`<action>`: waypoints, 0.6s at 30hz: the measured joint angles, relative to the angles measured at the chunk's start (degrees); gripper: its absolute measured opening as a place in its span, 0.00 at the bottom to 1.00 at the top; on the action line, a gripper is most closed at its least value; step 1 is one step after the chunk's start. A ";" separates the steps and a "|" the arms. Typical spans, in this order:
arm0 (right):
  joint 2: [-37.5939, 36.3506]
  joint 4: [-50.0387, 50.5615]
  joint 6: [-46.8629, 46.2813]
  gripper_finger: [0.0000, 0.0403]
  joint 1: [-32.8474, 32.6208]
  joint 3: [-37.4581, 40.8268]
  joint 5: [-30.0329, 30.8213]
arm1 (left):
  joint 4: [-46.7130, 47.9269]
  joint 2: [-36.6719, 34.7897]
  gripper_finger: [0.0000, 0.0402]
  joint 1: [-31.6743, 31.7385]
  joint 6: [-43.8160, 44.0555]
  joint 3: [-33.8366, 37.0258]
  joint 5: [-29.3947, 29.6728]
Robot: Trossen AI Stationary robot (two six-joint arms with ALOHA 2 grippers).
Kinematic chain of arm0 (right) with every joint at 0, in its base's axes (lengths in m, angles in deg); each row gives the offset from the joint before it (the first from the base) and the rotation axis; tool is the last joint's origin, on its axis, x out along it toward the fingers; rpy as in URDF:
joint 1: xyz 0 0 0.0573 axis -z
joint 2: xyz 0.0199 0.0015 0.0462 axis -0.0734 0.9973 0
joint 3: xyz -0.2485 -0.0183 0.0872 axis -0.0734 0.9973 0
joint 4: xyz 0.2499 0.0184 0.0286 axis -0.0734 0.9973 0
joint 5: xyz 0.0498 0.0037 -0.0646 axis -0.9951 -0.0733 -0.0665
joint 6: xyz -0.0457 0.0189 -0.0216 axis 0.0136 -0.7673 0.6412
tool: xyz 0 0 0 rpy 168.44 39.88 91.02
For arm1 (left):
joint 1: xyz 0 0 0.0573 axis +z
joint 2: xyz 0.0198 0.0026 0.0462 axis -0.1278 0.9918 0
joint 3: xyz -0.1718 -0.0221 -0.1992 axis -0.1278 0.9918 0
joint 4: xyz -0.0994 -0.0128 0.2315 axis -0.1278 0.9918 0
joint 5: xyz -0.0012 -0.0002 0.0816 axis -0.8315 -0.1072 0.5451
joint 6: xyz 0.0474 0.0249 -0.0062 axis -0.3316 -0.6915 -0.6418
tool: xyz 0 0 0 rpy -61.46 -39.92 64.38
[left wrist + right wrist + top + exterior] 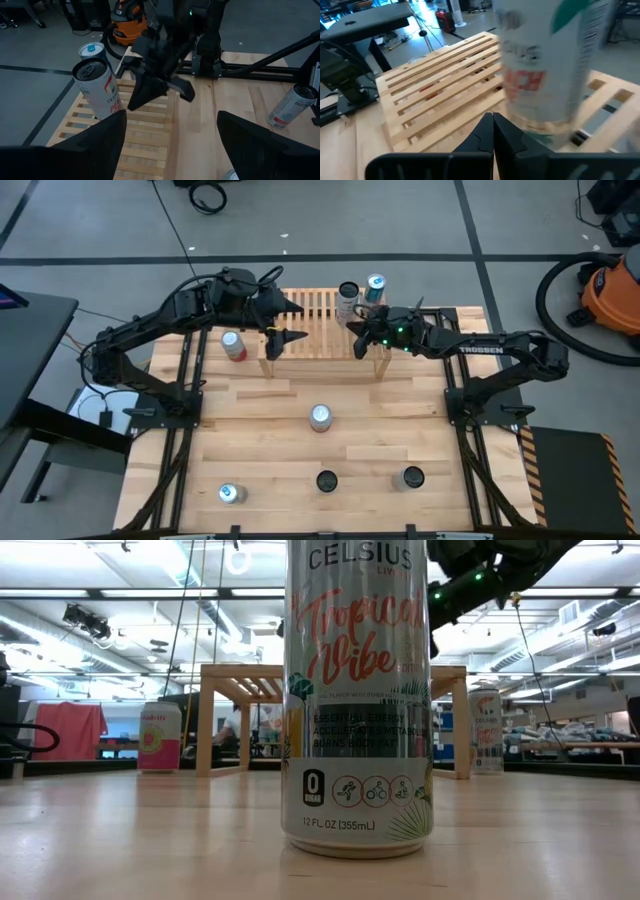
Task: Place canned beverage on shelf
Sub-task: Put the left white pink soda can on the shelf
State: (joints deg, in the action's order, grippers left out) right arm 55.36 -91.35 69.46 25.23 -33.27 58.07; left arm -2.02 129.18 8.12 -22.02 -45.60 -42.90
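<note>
Pale slatted wood: the shelf (322, 330) carries two cans (348, 301) at its one-o'clock corner. Right claw (357, 337) pressed together, empty, just beside them (nudge risk: could topple either). Left claw (287, 323) spread, empty, over the shelf's nine-o'clock end.

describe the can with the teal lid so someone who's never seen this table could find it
Start at the wooden shelf along the table's far edge, seen from above. Two cans stand together at its far right corner, just beyond the right pincer. The one you want sits closest to the shelf's far right corner; its lid is teal, while its neighbour's is dark.
</note>
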 joint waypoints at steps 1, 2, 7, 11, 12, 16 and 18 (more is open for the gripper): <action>0.90 -0.57 -0.01 0.01 -0.47 0.00 -0.04 | 0.02 0.00 0.78 -0.02 0.00 0.00 -0.02; 1.69 -0.82 0.06 0.01 -0.95 0.00 0.35 | 0.07 0.00 0.78 -0.01 0.00 0.00 -0.01; 3.62 -3.48 1.27 0.01 -2.37 0.00 5.27 | 1.11 0.00 0.78 0.00 0.00 0.00 0.00; 4.06 -4.56 1.48 0.01 -1.83 0.00 5.44 | 1.29 0.00 0.78 -0.02 0.00 0.00 -0.02; 4.03 -5.13 1.55 0.01 -1.67 0.00 5.44 | 1.29 0.00 0.78 0.00 0.00 0.00 0.00; 3.94 -5.86 2.01 0.01 -0.86 0.00 5.42 | 1.24 0.00 0.78 -0.02 0.01 0.00 -0.01; 3.94 -5.86 2.02 0.01 -0.43 0.00 5.44 | 1.24 0.00 0.78 -0.01 0.00 0.00 0.00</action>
State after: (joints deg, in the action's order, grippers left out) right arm 59.30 -97.21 71.49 24.81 -33.27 63.51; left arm -0.78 129.18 8.11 -22.02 -45.60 -42.90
